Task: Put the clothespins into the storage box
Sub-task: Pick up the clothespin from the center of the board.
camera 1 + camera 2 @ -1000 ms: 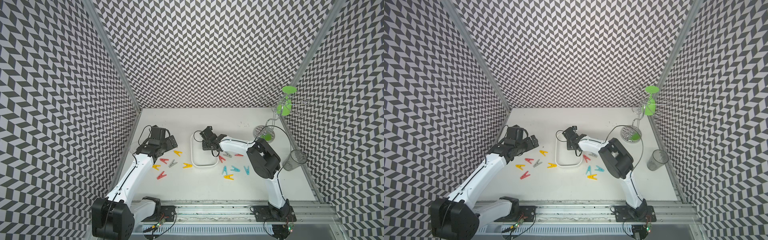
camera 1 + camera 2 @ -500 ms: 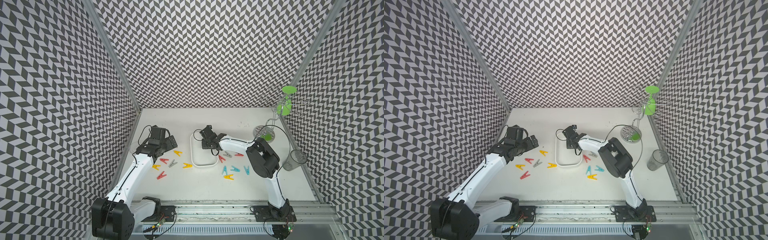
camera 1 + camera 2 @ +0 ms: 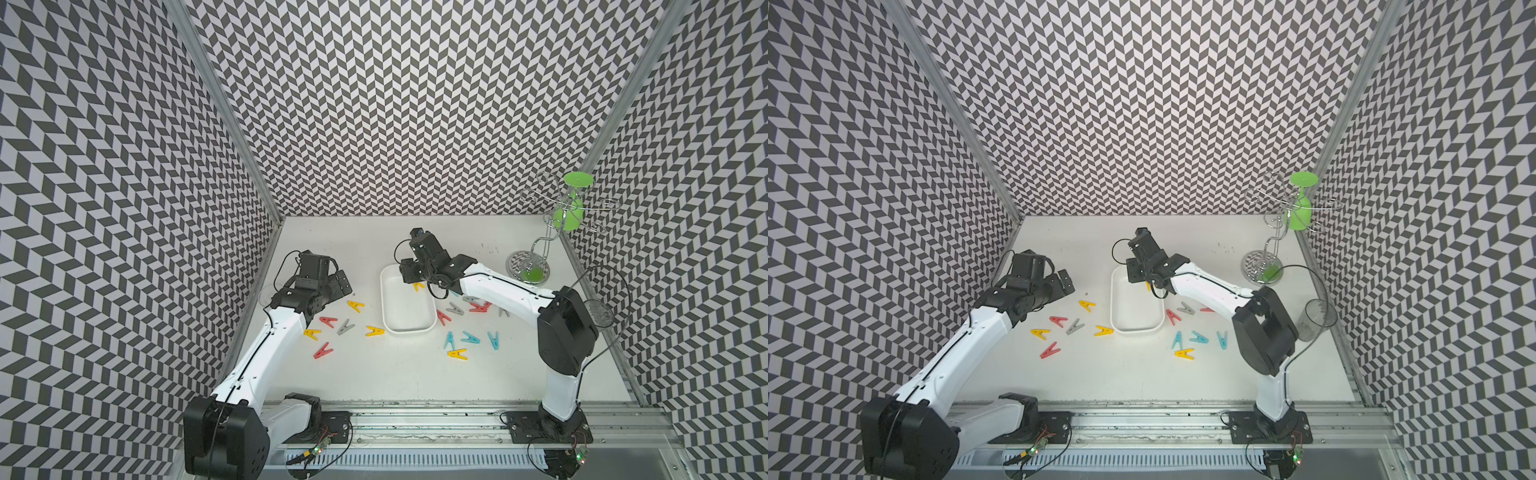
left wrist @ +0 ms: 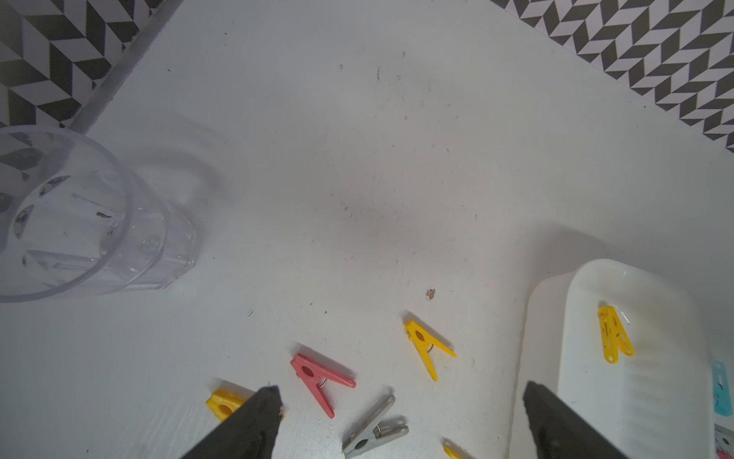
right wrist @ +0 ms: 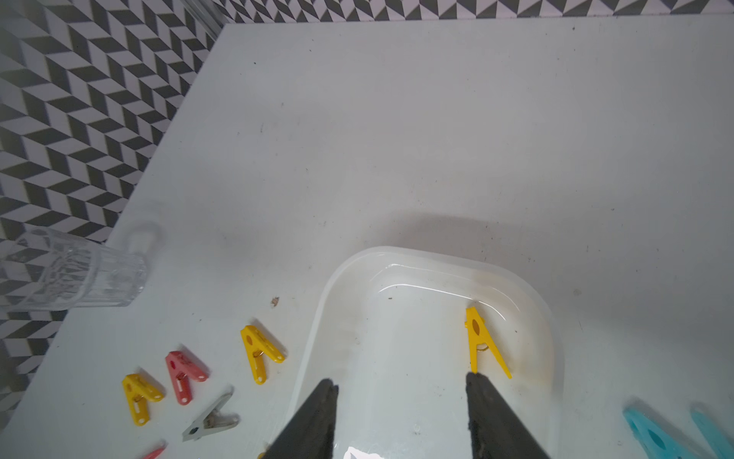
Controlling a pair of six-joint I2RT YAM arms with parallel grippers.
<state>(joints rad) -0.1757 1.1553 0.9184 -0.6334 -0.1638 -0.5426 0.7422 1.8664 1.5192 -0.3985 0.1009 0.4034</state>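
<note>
Right end effector (image 5: 401, 383) parted, empty, over shallow white plastic storage box (image 5: 397, 341), yellow A-shaped plastic clothespin (image 5: 482, 341) lying inside, left end effector (image 4: 401, 391) spread wide, empty.

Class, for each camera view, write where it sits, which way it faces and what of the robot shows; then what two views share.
Top views: high in front, looking down at the table; both arms show whole.
Left wrist: on its arm, looking past the open left gripper at loose clothespins.
Right wrist: on its arm, looking past the open right gripper into the storage box.
Shared: both wrist views show the yellow clothespin in the box.
</note>
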